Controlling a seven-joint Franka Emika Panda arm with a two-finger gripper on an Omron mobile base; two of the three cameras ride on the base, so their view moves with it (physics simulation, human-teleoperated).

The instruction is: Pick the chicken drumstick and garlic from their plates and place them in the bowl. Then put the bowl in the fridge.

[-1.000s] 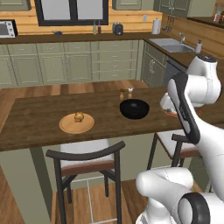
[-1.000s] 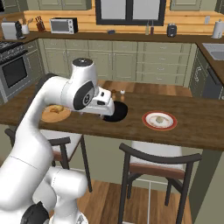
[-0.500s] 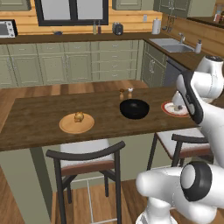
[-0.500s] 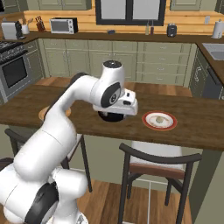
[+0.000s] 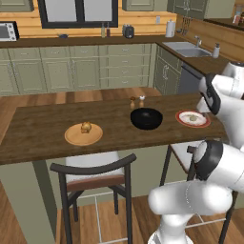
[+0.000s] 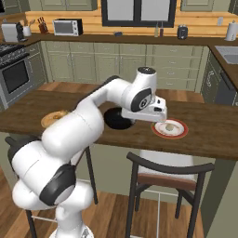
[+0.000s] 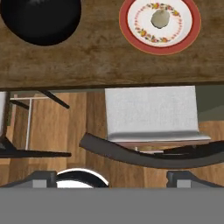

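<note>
Wooden counter, mid-swing: the arm has travelled from above the black bowl (image 5: 146, 118) toward the red-rimmed plate (image 6: 182, 133) bearing the garlic (image 7: 160, 18), gripper (image 7: 109, 177) spread wide and empty; the drumstick (image 5: 86, 127) waits untouched on the tan plate (image 5: 76, 138).

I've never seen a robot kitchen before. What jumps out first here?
The big white robot arm bends over the dark wooden counter, its open gripper above the counter's near edge. Beside it sits a glossy black bowl, flanked by a red-rimmed white plate holding a whitish garlic lump.
</note>
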